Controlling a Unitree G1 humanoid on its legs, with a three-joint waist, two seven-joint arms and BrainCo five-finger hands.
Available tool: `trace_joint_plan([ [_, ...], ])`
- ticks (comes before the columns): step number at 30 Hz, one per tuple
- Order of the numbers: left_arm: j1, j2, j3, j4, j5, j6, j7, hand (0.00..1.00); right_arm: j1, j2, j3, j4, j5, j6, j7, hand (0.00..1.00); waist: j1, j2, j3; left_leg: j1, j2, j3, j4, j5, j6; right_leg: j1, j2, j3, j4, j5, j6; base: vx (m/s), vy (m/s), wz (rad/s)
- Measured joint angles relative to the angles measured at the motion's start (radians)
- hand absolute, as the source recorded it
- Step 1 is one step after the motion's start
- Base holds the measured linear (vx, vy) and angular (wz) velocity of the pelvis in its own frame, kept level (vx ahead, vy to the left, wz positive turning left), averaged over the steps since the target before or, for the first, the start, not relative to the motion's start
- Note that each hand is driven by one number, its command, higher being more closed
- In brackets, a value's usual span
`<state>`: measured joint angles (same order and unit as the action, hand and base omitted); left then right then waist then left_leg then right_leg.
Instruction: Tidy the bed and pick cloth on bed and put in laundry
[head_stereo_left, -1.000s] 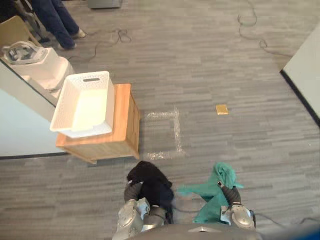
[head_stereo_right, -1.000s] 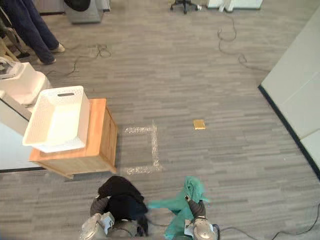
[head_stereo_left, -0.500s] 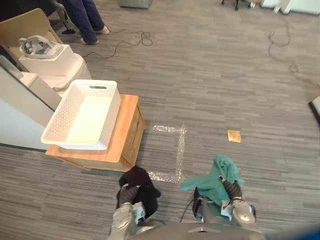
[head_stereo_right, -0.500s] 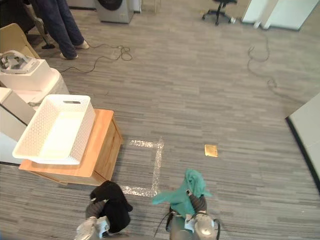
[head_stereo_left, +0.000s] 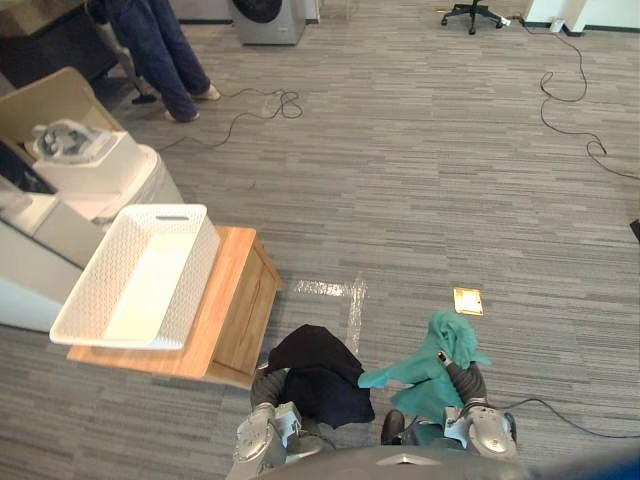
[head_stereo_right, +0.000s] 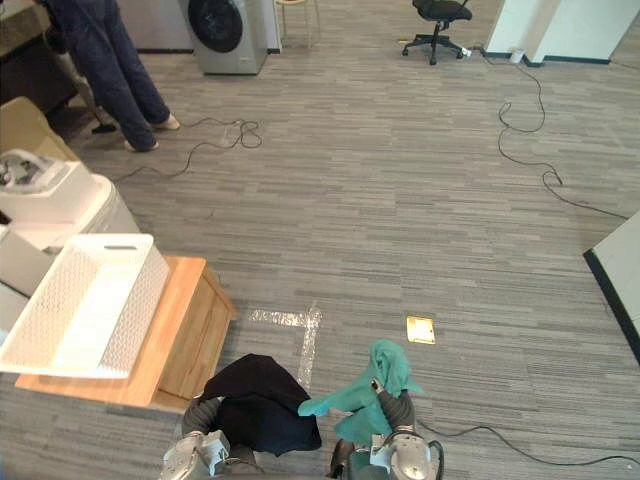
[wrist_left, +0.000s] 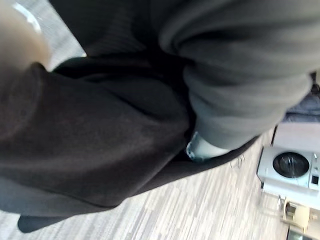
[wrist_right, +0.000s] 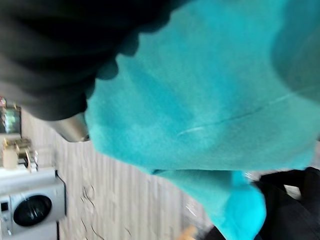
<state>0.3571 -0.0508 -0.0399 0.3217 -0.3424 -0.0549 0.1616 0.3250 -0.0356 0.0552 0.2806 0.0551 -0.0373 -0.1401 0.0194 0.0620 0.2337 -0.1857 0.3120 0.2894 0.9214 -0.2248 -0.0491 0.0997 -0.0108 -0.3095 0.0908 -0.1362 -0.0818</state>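
So the robot's got 2 cloths in hand and nothing in the white basket (head_stereo_left: 195, 268) yet, it looks empty. I'd call this the carrying leg of the job. The basket sits on a low wooden cabinet (head_stereo_left: 222, 310), hanging over its far edge a bit.

The black cloth (head_stereo_left: 318, 375) is draped over the left hand (head_stereo_left: 264, 386), just off the basket's near right corner and lower down. The teal cloth (head_stereo_left: 432, 368) is bunched on the right hand (head_stereo_left: 466, 382), further right of the basket. Both hands are buried in fabric, so I can't tell how either one is gripping.

What's left, as I read it: close in on the basket and drop both cloths in. Whether the bed part is tidied I can't judge from here.

Other stuff around the basket:
- a white boxy unit (head_stereo_left: 95, 170) right behind it
- a person's legs (head_stereo_left: 165, 55) well beyond it
- a washing machine (head_stereo_right: 225, 30) and an office chair (head_stereo_right: 440, 12) at the far end
- loose cables (head_stereo_left: 262, 102) on the floor, well apart from it
- a taped corner (head_stereo_left: 345, 298) and a small yellow square (head_stereo_left: 467, 300) to its right

Nothing stands between the hands and the basket; the cabinet's corner is the only thing I'd watch.
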Motion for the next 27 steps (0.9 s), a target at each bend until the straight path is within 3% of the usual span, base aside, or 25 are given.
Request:
trace_joint_plan([
  [3,0.001,0.0,0.0,-0.003,0.001,0.0,-0.003,1.0,-0.017,-0.026,-0.007,0.001,-0.001,0.0,0.0,1.0,0.0,-0.001,0.001,-0.008,-0.101,0.062,-0.319,-0.029,-0.017,0.065,-0.041,-0.001,-0.018,-0.009,0.036,0.41,0.092,-0.07],
  [4,0.002,0.0,0.002,-0.004,0.001,0.0,-0.003,1.0,-0.016,-0.026,-0.011,0.001,-0.001,0.0,0.0,1.0,0.001,-0.001,0.001,-0.006,-0.142,0.09,-0.453,0.008,-0.015,0.093,-0.059,-0.008,-0.028,-0.022,0.061,0.38,0.145,0.1],
  [6,0.003,0.0,0.004,-0.004,0.001,0.0,-0.003,1.0,-0.014,-0.026,-0.011,0.002,-0.002,0.0,0.0,1.0,0.002,0.003,-0.002,-0.004,-0.166,0.121,-0.567,0.079,-0.002,0.118,-0.068,-0.011,-0.035,-0.039,0.089,0.34,0.162,0.12],
  [7,0.006,-0.004,0.01,-0.003,0.002,0.0,-0.002,1.0,-0.012,-0.024,-0.012,0.011,-0.002,0.0,-0.001,1.0,0.007,0.008,-0.004,0.004,-0.177,0.154,-0.64,0.182,0.097,0.14,-0.072,-0.011,-0.037,-0.059,0.122,0.38,0.196,0.12],
  [9,0.003,-0.008,0.029,-0.015,0.002,0.0,-0.001,1.0,-0.023,-0.011,-0.009,0.037,-0.002,0.005,-0.003,1.0,0.013,-0.034,-0.014,0.035,-0.228,0.22,-0.669,0.172,0.121,0.15,-0.123,-0.012,-0.031,-0.067,0.142,0.4,0.213,0.2],
  [12,0.002,-0.008,0.031,-0.031,0.013,0.003,-0.001,1.0,-0.024,0.0,-0.011,0.037,-0.002,0.008,-0.003,1.0,0.024,-0.058,-0.016,0.05,-0.271,0.242,-0.67,0.127,0.155,0.172,-0.161,-0.014,-0.022,-0.033,0.198,0.32,0.188,0.31],
  [13,0.002,-0.006,0.031,-0.032,0.016,0.004,-0.002,1.0,-0.023,0.004,-0.012,0.039,-0.002,0.008,-0.002,1.0,0.024,-0.058,-0.016,0.065,-0.278,0.249,-0.68,0.109,0.153,0.175,-0.168,-0.013,0.0,-0.035,0.201,0.26,0.193,0.41],
  [14,0.001,0.002,0.035,-0.03,0.02,0.007,-0.002,1.0,-0.044,0.011,-0.016,0.075,-0.002,0.009,-0.002,1.0,0.025,-0.06,-0.015,0.108,-0.295,0.248,-0.701,0.058,0.138,0.149,-0.203,-0.014,0.155,-0.062,0.239,0.24,0.19,0.37],
  [16,0.011,0.004,0.033,-0.032,0.021,0.009,-0.001,1.0,-0.05,0.01,-0.014,0.104,-0.002,0.009,-0.001,1.0,0.025,-0.069,-0.025,0.164,-0.327,0.23,-0.743,0.046,0.132,0.062,-0.26,-0.008,0.419,-0.058,0.24,0.26,0.165,0.38],
  [17,0.021,0.016,0.036,-0.039,0.021,0.009,0.0,1.0,-0.049,0.017,-0.007,0.112,-0.002,0.009,0.0,1.0,0.027,-0.09,-0.041,0.197,-0.372,0.189,-0.774,0.043,0.136,-0.026,-0.324,0.002,0.636,0.001,0.231,0.36,0.112,0.8],
  [18,0.02,0.03,0.028,-0.04,0.021,0.009,0.002,1.0,-0.052,0.028,-0.007,0.119,-0.002,0.009,0.0,1.0,0.002,-0.107,-0.051,0.218,-0.394,0.137,-0.777,0.037,0.159,-0.109,-0.354,0.042,0.814,0.01,0.22,0.46,0.089,1.01],
  [20,0.017,0.049,0.019,-0.042,0.022,0.009,0.012,1.0,-0.054,0.036,-0.001,0.128,-0.002,0.009,0.001,1.0,-0.018,-0.097,-0.049,0.259,-0.391,0.057,-0.781,0.031,0.168,-0.187,-0.33,0.076,0.935,-0.054,0.208,0.42,0.031,1.4],
  [22,0.016,0.052,0.021,-0.049,0.022,0.007,0.016,1.0,-0.051,0.035,-0.001,0.128,-0.002,0.008,0.0,1.0,-0.023,-0.082,-0.046,0.284,-0.377,-0.025,-0.784,0.031,0.168,-0.245,-0.301,0.074,0.912,-0.101,0.178,0.39,-0.036,1.43],
  [24,0.015,0.052,0.02,-0.049,0.022,0.007,0.02,1.0,-0.056,0.035,-0.001,0.126,-0.002,0.007,-0.001,1.0,-0.025,-0.078,-0.044,0.302,-0.363,-0.14,-0.778,0.031,0.164,-0.317,-0.245,0.106,0.766,-0.142,0.149,0.36,-0.166,1.48],
  [27,0.007,0.046,0.02,-0.04,0.027,0.006,0.02,1.0,-0.041,0.036,0.002,0.105,-0.001,0.002,-0.002,1.0,-0.029,-0.067,-0.038,0.301,-0.335,-0.258,-0.747,0.004,0.106,-0.34,-0.14,0.277,0.514,-0.134,0.163,0.28,-0.275,1.57],
])
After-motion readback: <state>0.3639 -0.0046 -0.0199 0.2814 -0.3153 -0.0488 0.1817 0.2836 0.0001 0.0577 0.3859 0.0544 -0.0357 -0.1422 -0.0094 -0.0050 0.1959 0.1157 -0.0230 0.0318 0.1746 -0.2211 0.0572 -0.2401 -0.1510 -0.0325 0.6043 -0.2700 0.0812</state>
